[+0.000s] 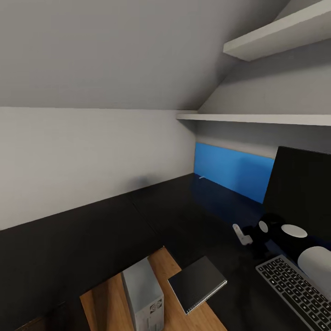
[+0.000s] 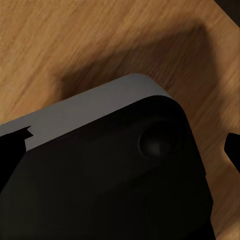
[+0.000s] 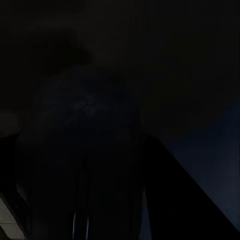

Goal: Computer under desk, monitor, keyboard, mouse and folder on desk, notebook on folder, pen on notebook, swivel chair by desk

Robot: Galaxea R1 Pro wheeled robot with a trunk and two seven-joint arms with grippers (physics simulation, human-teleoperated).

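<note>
Fingers first: the right wrist view is near black and the left wrist view looks down at wood floor past a dark rounded body, so I cannot tell whether either pair is spread or pressed together. My right arm [image 1: 280,232] reaches over the black counter [image 1: 92,239], between the keyboard [image 1: 299,289] and the foot of the monitor [image 1: 301,188].

I judge the keyboard to be light, rigid and long. I would pinch it at the middle of a long edge so it does not swing. The spiral-bound notebook [image 1: 197,282] lies flat at the counter's front edge. It looks thin and stiff-covered, so it should be easiest to take by a free edge. The computer [image 1: 143,296] stands on the floor just beside it and looks heavy; better pushed than lifted.

By my count there is one monitor, one keyboard, one notebook, one computer and two wall shelves [image 1: 257,118].
</note>
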